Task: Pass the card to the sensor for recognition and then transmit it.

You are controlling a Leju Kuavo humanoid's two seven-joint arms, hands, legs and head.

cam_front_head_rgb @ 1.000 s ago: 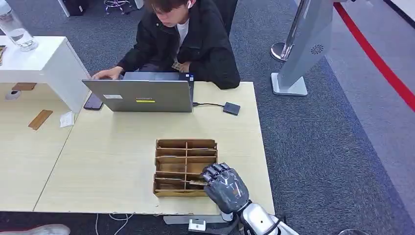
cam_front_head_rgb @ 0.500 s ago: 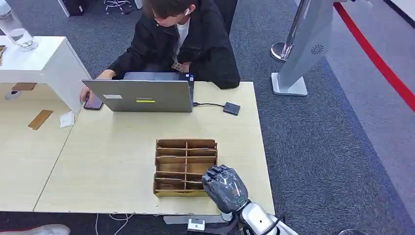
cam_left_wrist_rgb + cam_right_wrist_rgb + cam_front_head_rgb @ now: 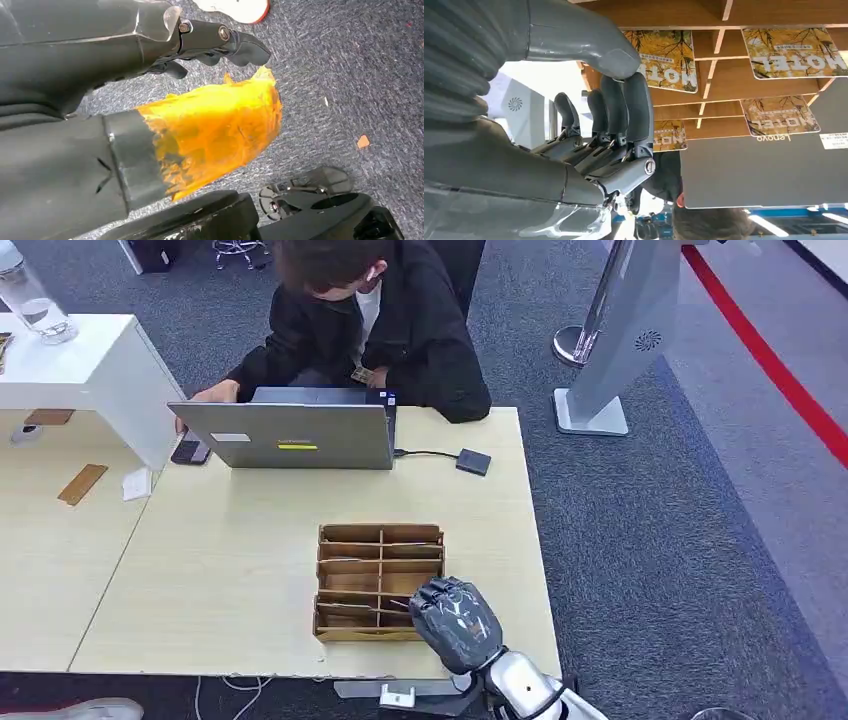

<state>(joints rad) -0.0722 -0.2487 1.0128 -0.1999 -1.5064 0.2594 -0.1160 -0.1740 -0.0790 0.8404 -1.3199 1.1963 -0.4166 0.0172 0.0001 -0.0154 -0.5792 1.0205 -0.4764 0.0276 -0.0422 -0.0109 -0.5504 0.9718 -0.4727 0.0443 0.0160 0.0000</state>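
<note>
While right hand [image 3: 457,622] curls near card [image 3: 668,59] at lower centre, clamp undeterminable: pinch squarely, lift straight from tray [image 3: 372,534].

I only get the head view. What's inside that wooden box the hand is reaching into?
Observer: The right wrist view shows cards printed HOTEL over yellow trees, lying in the box's compartments.
Operator: Has the hand got one?
Observer: I cannot tell. The right hand's thumb tip overlaps the edge of one card, with the fingers curled beside it.
Operator: And the other hand?
Observer: The left hand hangs over grey carpet, holding nothing, with part of it wrapped in orange.
</note>
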